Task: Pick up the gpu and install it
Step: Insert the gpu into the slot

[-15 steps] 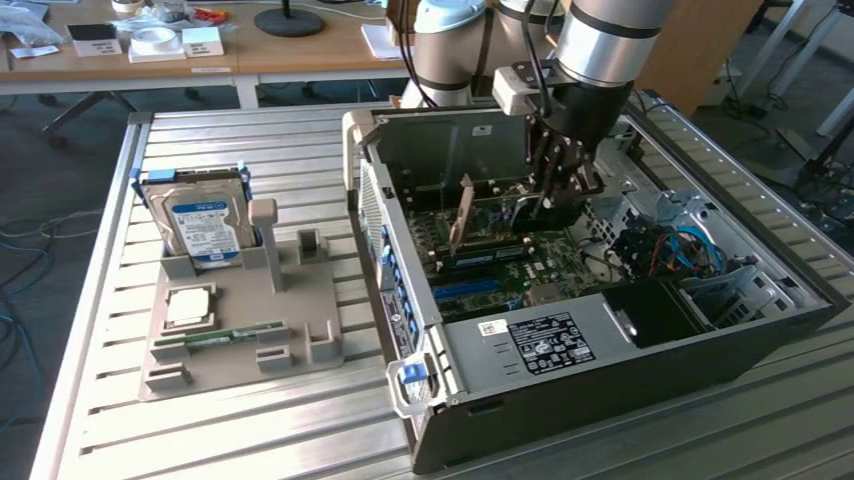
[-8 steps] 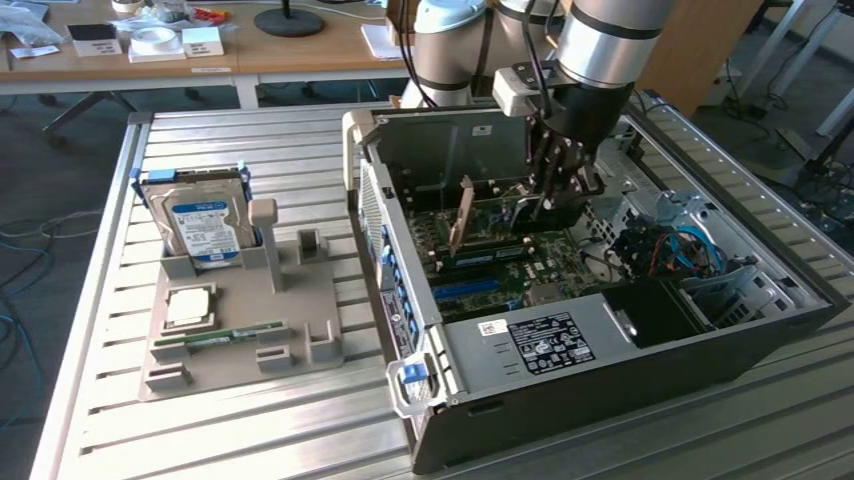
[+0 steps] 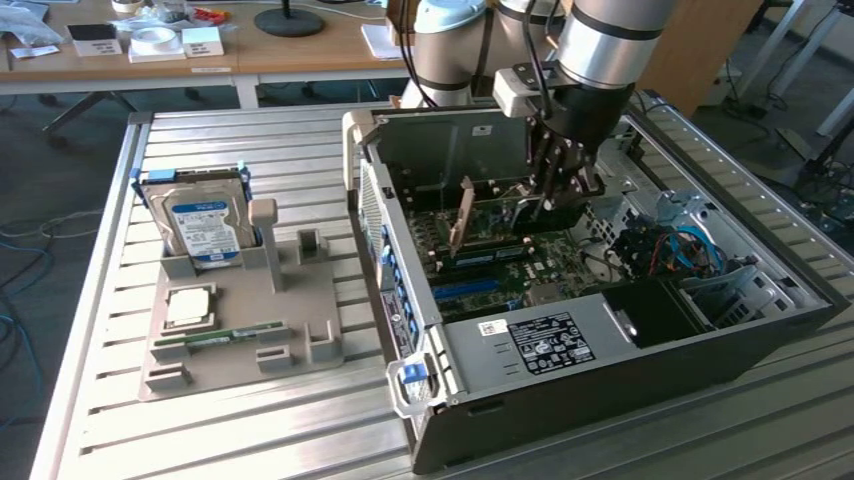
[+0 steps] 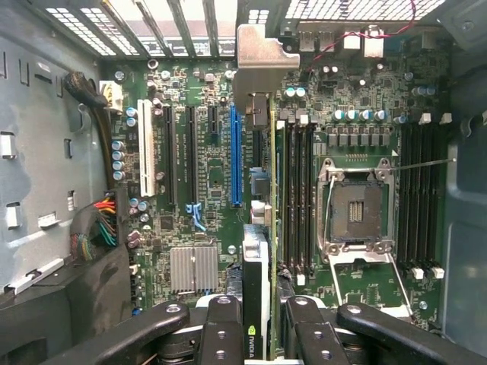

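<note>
Gpu [image 4: 256,251], edge-on, clamped in the end effector [image 4: 262,323] near one end, reaching forward over the motherboard [image 4: 205,190] slots; probably light, stiff and fragile, best held by its board edges.

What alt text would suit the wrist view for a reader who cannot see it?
The tool grips the gpu edge-on over the motherboard inside a computer case, its silver bracket nearest the vented wall. A blue expansion slot runs beside the card, and the CPU socket is empty.
</note>
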`<state>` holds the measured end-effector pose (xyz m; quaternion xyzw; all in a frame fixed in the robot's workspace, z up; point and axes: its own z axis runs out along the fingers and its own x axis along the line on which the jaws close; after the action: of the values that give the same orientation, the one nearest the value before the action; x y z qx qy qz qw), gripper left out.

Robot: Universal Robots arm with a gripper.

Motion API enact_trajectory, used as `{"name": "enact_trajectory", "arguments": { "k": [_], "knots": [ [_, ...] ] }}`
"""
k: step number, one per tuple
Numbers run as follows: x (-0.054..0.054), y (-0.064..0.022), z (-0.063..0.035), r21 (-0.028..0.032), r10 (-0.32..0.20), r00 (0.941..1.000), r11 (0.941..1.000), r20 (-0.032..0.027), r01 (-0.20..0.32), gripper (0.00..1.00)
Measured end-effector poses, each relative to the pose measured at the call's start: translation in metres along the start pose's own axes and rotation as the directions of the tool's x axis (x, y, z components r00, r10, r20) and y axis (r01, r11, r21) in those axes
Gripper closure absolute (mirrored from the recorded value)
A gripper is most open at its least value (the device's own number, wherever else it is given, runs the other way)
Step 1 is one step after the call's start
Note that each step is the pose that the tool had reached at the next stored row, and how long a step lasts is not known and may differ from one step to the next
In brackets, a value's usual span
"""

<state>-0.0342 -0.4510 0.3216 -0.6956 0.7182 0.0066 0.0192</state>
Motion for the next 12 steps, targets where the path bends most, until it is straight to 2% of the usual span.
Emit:
{"name": "enact_trajectory", "arguments": {
  "k": [12],
  "knots": [
    [0.0001, 0.0029, 0.0003, 0.0, 0.0, 1.0, 1.0, 0.0, 0.0, 0.73]
  ]
}}
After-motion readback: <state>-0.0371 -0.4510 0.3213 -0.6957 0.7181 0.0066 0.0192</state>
